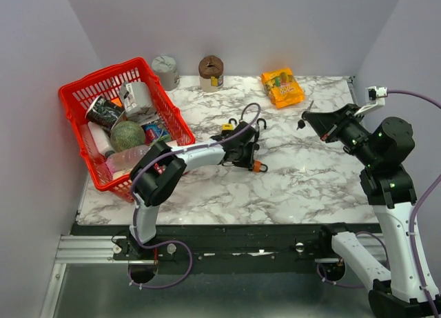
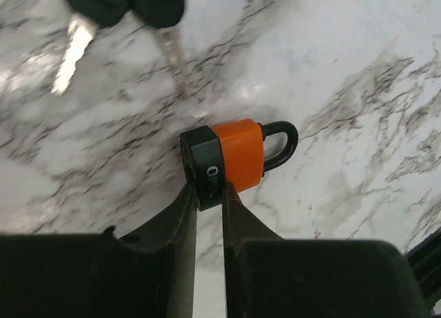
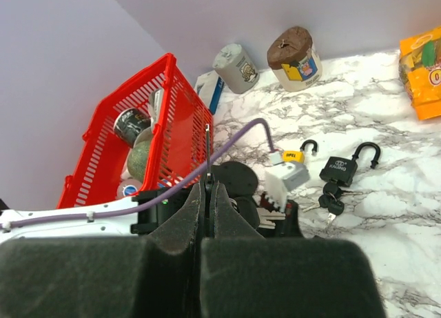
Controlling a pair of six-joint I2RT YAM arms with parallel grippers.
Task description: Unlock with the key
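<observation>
From above, the left gripper (image 1: 250, 161) is low on the table (image 1: 310, 187) in the middle, right at the orange padlock (image 1: 259, 167). The right gripper (image 1: 318, 120) is up in the air on the right side, well apart from the lock. In the left wrist view, the two black fingers (image 2: 180, 214) pinch the black end of the padlock from both sides, so this hand has the lock. The lock lies on its side. It has an orange body, a black end with white marks, and a black loop that looks closed. Two loose keys (image 2: 124, 4) with black heads lie near it. In the right wrist view, the fingers are squeezed tight on a thin key (image 3: 207, 149) that sticks out straight. I think the job now is to bring the key and lock together. The left hand pinches only a corner, so it should hold firm and turn the black end toward the key. The key should go in straight and slow.
</observation>
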